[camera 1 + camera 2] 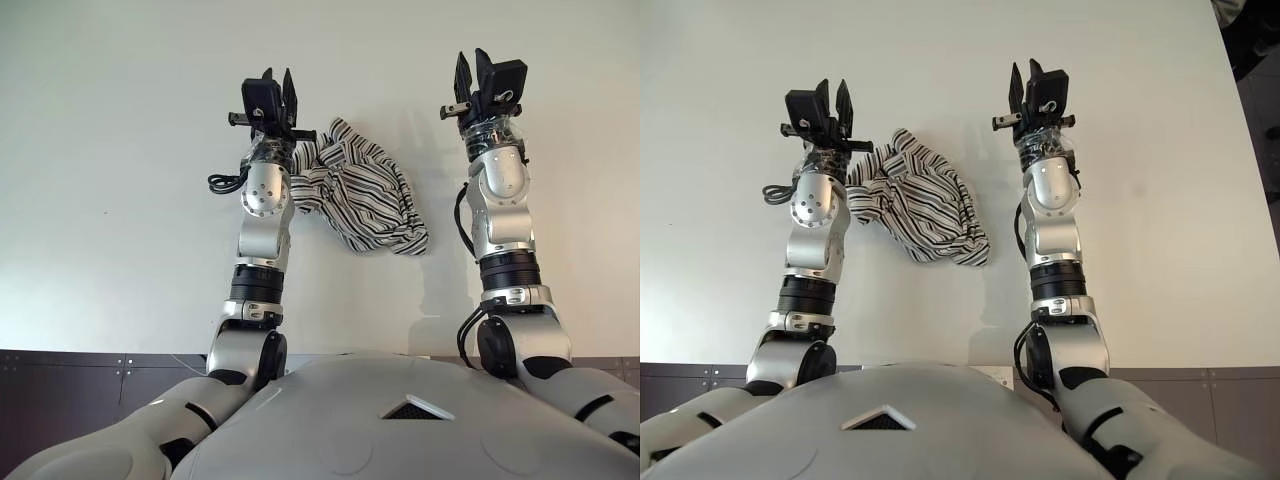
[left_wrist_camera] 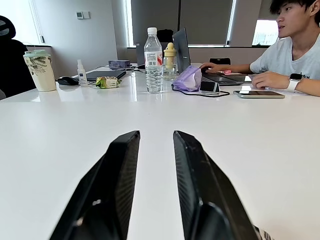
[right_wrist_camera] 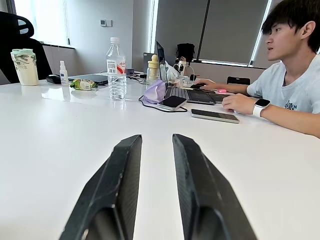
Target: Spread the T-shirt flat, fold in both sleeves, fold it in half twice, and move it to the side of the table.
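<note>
A black-and-white striped T-shirt (image 1: pixel 362 192) lies crumpled in a heap on the white table (image 1: pixel 110 200), between my two arms. My left gripper (image 1: pixel 277 88) hovers just left of the heap's far corner, its forearm alongside the cloth. Its fingers (image 2: pixel 122 165) are slightly apart and hold nothing. My right gripper (image 1: pixel 474 66) stands to the right of the shirt, a clear gap away from it. It is open too, with bare table showing between its fingers (image 3: pixel 192 170).
Beyond the grippers at the table's far end stand a water bottle (image 2: pixel 153 60), a cup (image 2: pixel 40 70), a laptop (image 2: pixel 182 50) and phones (image 3: pixel 215 116), where a person sits. The table's near edge (image 1: pixel 120 352) runs just in front of me.
</note>
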Available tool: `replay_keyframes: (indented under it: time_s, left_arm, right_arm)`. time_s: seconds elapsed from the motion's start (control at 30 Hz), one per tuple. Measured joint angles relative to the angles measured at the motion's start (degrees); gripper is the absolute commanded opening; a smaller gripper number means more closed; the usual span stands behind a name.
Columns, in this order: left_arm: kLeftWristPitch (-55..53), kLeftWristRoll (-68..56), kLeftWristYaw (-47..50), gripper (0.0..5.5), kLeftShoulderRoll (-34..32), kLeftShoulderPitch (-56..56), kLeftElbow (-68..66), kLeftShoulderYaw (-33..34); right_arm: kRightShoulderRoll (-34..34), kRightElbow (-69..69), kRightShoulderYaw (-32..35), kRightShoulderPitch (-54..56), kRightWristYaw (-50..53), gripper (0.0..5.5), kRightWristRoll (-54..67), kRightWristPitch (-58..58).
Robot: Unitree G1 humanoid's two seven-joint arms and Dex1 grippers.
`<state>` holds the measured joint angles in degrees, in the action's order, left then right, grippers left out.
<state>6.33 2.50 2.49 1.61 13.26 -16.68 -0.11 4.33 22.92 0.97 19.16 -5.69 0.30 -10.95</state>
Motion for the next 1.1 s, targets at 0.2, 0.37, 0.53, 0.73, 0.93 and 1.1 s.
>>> replay_keyframes:
  time_s: [0.2,0.37,0.53,0.73,0.93,1.1]
  left_arm:
    - [-1.29,0.08,0.00,1.23,-0.02,-0.60,1.09,-0.03]
    - [-1.51,0.08,0.01,1.23,-0.60,-0.61,1.09,0.15]
    - [-1.83,0.15,0.36,1.23,-0.69,-0.63,1.09,0.09]
    - [-1.92,0.33,1.37,1.23,-0.34,-1.03,1.06,0.08]
    - [-2.62,0.63,2.65,1.23,-0.37,-1.07,1.09,0.35]
    - [-3.60,0.72,2.80,1.23,-0.39,-1.69,1.80,0.30]
  right_arm:
    - [-0.02,-0.01,-0.32,-0.14,0.20,1.12,-0.19,0.00]
    - [-0.01,0.06,-0.32,-0.13,0.26,1.12,-0.19,-0.01]
    - [0.00,0.05,-0.35,-0.13,0.22,1.12,-0.19,0.00]
    - [0.24,0.20,-0.09,-0.07,-0.06,1.12,-0.09,1.31]
    - [0.40,0.15,0.28,0.01,0.22,1.12,-0.04,3.02]
    - [0.17,-0.67,0.49,-0.17,0.19,1.12,0.55,3.99]
